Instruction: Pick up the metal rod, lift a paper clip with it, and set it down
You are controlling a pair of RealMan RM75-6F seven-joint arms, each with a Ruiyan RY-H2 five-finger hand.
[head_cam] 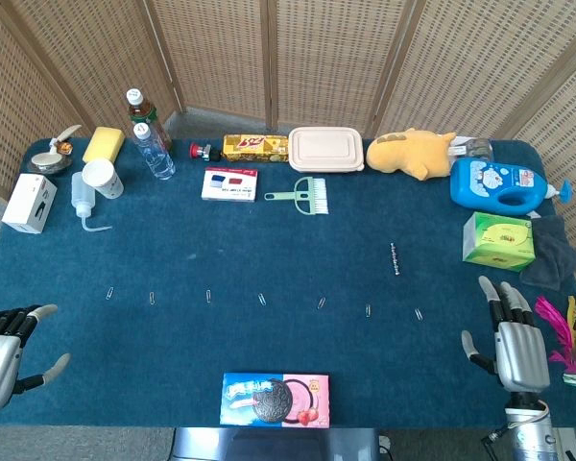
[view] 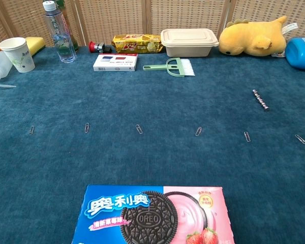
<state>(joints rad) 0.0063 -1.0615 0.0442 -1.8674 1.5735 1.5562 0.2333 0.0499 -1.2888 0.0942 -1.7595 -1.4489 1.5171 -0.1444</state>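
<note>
Right hand [head_cam: 515,351]: empty, fingers spread, resting at the near right table edge. Left hand [head_cam: 5,351]: empty, fingers apart, at the near left edge. Short dark metal rod [head_cam: 396,259]: lying untouched on the blue cloth, ahead of the right hand. Small silver paper clips [head_cam: 368,310]: in a row, none lifted. Every step apparently remains.

A short, dark metal rod [head_cam: 396,259] lies flat and untouched on the blue bench, right of centre, just beyond a row of small silver paper clips [head_cam: 262,299] spaced apart across the cloth, all lying flat.
</note>
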